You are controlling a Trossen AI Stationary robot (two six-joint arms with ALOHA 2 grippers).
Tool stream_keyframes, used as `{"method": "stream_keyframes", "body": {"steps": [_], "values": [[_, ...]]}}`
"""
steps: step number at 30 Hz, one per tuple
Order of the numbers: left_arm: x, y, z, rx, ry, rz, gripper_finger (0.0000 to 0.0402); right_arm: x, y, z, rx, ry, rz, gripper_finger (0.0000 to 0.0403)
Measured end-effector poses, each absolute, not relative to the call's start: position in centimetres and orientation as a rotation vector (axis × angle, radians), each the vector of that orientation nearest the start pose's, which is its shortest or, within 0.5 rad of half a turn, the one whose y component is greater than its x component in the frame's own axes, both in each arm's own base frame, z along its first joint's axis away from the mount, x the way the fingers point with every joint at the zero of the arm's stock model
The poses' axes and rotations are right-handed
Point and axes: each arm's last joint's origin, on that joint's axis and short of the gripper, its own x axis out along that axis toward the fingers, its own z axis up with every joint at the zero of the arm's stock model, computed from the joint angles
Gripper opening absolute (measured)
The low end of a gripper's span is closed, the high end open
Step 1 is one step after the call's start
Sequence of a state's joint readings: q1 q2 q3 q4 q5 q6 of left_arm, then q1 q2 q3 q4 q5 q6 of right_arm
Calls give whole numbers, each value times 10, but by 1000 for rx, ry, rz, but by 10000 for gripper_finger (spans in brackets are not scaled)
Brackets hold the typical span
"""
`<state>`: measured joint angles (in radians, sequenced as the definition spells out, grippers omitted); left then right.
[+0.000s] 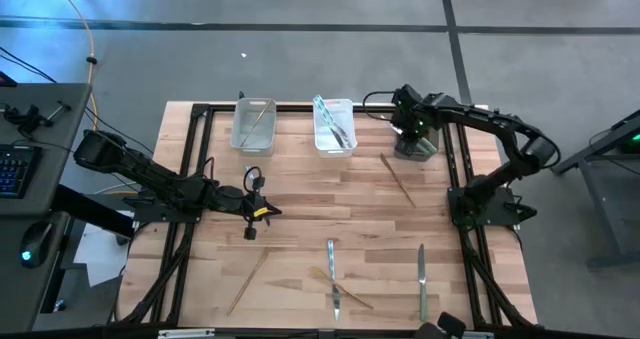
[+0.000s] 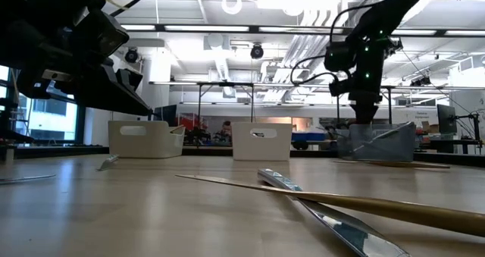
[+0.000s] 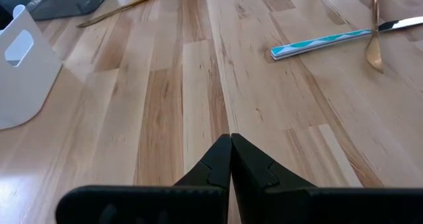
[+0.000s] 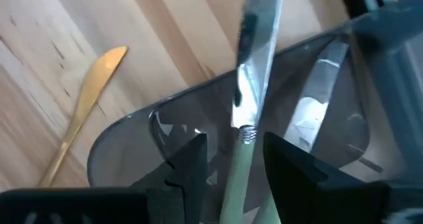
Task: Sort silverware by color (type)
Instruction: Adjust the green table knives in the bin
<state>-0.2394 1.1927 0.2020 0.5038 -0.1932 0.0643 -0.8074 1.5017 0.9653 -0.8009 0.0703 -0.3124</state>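
Between open right jaws (image 4: 231, 164): green-handled knife (image 4: 254, 65), over grey bin (image 4: 132, 135).

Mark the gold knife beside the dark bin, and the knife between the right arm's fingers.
gold knife (image 4: 89, 95), right wrist view, on its blade.
green-handled knife (image 4: 254, 59), right wrist view, on its blade, over the dark bin.

silverware (image 1: 334, 279): gold, teal, grey-green | scattered flat on table | some in bins

I see two white bins (image 1: 253, 125) (image 1: 334, 127) and a grey bin (image 1: 414, 145) along my wooden table's (image 1: 300, 209) far edge.
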Motion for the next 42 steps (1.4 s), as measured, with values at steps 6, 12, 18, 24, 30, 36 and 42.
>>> {"method": "stream_keyframes", "body": {"steps": [6, 12, 18, 24, 30, 36, 42], "values": [[188, -40, 132, 167, 474, -61, 0, 185, -197, 186, 237, 1426, -491, 131], [188, -40, 132, 167, 474, -61, 0, 187, -201, 178, 208, 1466, -517, 131], [188, -40, 132, 168, 474, -60, 0, 188, -204, 176, 202, 1459, -531, 131], [188, -40, 132, 167, 474, -60, 0, 188, -207, 176, 197, 1437, -549, 131], [188, -40, 132, 184, 474, -64, 0, 189, -208, 176, 195, 1428, -556, 128], [188, -40, 132, 169, 474, -61, 0, 191, -210, 177, 185, 1396, -573, 109], [188, -40, 132, 175, 474, -62, 0, 192, -212, 178, 181, 1380, -584, 82]]}}
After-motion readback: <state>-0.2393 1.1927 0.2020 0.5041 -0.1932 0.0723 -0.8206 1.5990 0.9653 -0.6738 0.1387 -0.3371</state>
